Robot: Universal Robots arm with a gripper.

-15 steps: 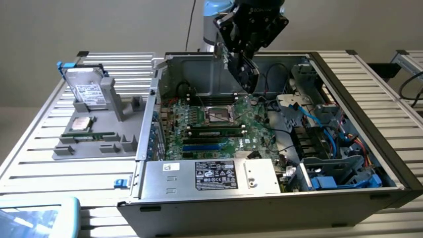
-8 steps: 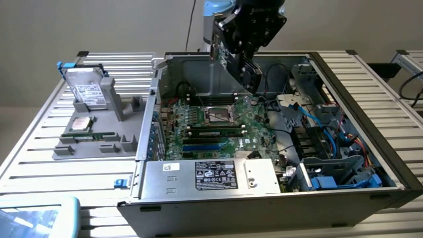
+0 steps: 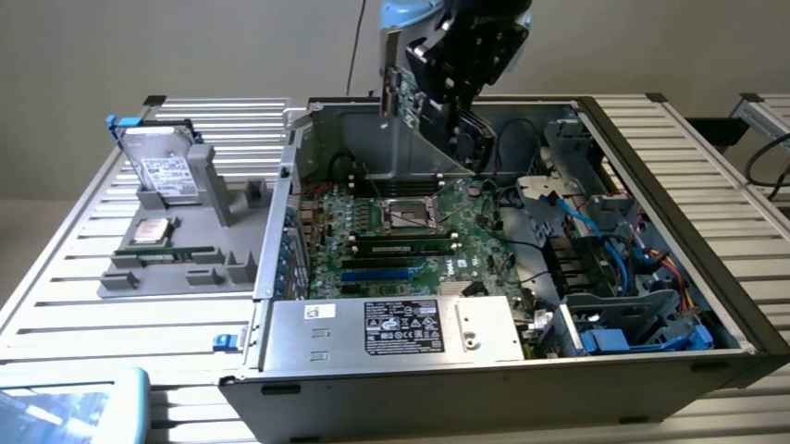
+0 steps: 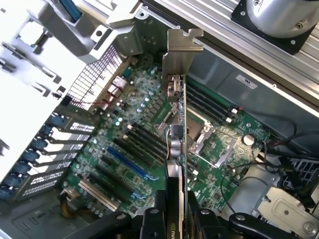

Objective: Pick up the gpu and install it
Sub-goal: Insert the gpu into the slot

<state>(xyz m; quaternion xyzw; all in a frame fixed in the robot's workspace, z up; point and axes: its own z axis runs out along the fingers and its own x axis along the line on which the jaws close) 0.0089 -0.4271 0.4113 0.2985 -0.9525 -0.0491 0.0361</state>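
Observation:
The gpu (image 3: 426,106) hangs tilted above the back of the open computer case (image 3: 667,194), its green board and black cooler showing. My gripper (image 3: 460,65) is shut on it from above. In the wrist view the gpu (image 4: 175,134) appears edge-on, its silver bracket (image 4: 182,47) at the far end. The gripper (image 4: 175,219) clamps its near end between black fingers (image 4: 150,221). Below the card lies the green motherboard (image 4: 144,114), with a blue slot (image 4: 127,162) and black slots beside it. The card hangs clear of the board (image 3: 413,231).
A grey holder (image 3: 173,254) on the slatted table at the exterior view's left carries a silver hard drive, a processor chip and a memory stick (image 3: 173,252). Inside the case are the power supply (image 3: 395,328), blue cables (image 3: 605,231) and a drive cage (image 3: 630,324).

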